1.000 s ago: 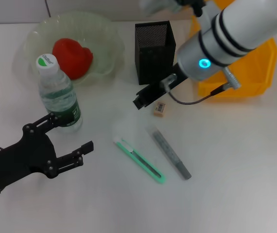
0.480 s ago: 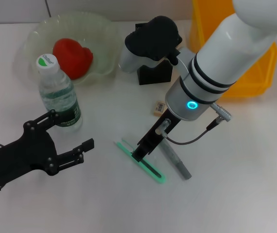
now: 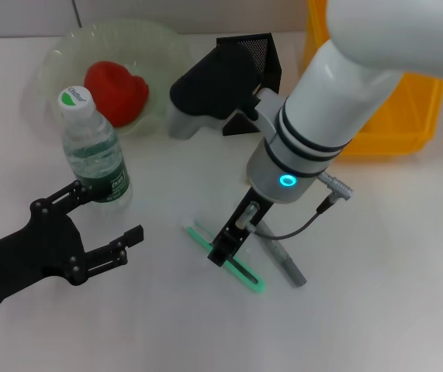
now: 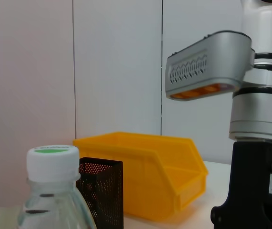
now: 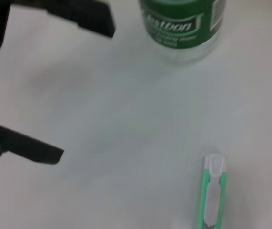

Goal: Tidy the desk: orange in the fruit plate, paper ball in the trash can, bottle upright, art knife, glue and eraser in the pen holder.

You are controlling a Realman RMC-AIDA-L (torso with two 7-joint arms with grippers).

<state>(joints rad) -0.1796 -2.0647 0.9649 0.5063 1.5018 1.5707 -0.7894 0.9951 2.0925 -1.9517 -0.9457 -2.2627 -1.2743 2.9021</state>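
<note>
a: head view — where is the right gripper [image 3: 223, 254] seen?
b: directly over the art knife [image 3: 244, 273]; its opening cannot be told. the left gripper [image 3: 109, 225] is spread, empty, beside the upright bottle [image 3: 91, 149].
a: right wrist view?
b: the knife's white tip [image 5: 215, 164] is seen below.

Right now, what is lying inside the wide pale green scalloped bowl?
The pale green scalloped bowl holds one red-orange lumpy fruit. The clear plastic bottle stands in front and covers part of the bowl's near rim, so anything there cannot be seen.

Head view looks down on desk [image 3: 392, 256], both wrist views close, sharing bottle [image 4: 55, 191]
</note>
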